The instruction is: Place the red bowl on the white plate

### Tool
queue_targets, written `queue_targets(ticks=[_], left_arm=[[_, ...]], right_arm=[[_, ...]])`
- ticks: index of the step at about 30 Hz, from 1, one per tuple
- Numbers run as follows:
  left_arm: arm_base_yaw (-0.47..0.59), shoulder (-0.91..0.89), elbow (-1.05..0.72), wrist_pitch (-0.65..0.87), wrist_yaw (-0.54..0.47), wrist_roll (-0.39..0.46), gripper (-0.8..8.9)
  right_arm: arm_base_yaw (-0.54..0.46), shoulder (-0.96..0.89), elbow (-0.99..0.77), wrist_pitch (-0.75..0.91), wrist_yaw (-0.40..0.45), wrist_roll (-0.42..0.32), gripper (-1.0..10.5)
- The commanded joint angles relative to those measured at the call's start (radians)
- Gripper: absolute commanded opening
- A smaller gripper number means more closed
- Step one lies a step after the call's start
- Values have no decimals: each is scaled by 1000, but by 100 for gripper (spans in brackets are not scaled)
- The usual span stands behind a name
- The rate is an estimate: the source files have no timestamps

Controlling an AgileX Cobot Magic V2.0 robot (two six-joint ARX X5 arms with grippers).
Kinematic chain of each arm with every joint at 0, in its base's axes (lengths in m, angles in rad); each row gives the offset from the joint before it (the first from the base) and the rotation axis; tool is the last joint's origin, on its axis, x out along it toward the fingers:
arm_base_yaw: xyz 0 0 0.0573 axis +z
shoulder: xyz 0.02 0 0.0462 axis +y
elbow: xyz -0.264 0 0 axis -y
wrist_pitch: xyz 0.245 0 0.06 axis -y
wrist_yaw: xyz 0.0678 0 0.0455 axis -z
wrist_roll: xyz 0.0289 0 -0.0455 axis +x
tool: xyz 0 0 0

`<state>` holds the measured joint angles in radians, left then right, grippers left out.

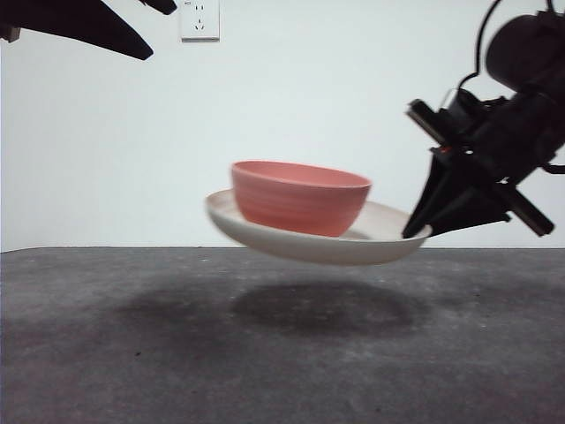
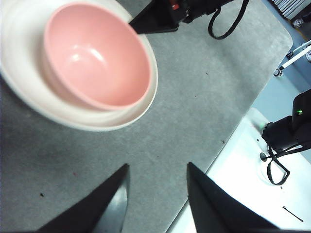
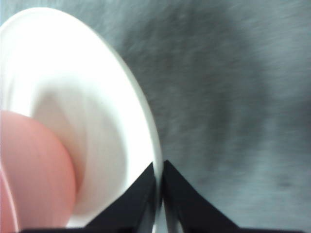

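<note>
Right gripper point(image 1: 422, 231), coming in from the right side of the front view, pinches the rim of the white plate point(image 1: 380, 243) between its two black jaws, and the plate hangs clear of the grey table point(image 1: 106, 353), its shadow lying below it at centre frame. Inside the plate sits the red bowl point(image 1: 298, 196), a little left of the plate's middle. Held by one edge only, the plate looks tilted, so the likeliest trouble is the bowl sliding toward the low side or the rim slipping out of so narrow a pinch, especially if the arm moves sharply. Left gripper point(image 2: 158, 194) hangs spread and empty above the table, its jaws at the lower middle of its own wrist view. That wrist view looks down into the bowl's empty hollow, which the level front view cannot show; the right wrist view shows the jaws closed on the rim itself, at bottom centre.
</note>
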<state>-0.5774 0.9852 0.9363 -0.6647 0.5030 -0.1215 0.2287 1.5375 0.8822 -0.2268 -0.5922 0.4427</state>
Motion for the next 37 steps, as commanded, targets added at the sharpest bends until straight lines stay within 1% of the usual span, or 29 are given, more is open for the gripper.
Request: queue_targets(ticks=[1, 3, 10, 18, 25, 28, 30, 33, 35, 37], left_arm=[[-6, 3, 11, 6, 6, 5, 185], [-6, 3, 11, 6, 6, 5, 185], [-6, 3, 11, 1, 6, 5, 185], [-6, 3, 11, -2, 6, 5, 185], [-6, 2, 11, -1, 6, 5, 185], [-6, 3, 11, -1, 6, 5, 185], [-6, 2, 11, -1, 6, 5, 185], [-6, 3, 11, -1, 6, 5, 185], [-6, 2, 11, -1, 6, 5, 185], [-6, 3, 11, -2, 6, 5, 185]], right_arm=[[41, 21, 26, 24, 18, 61, 5], [66, 33, 40, 24, 48, 71, 5], [110, 109, 120, 16, 89, 86, 5], [111, 232, 185, -3, 87, 96, 5], [111, 317, 196, -7, 84, 95, 5], [111, 335, 196, -21, 85, 85, 5], [114, 336, 196, -27, 89, 64, 5], [116, 336, 196, -31, 93, 61, 7], [116, 336, 196, -36, 93, 56, 36], [119, 336, 196, -38, 95, 51, 141]])
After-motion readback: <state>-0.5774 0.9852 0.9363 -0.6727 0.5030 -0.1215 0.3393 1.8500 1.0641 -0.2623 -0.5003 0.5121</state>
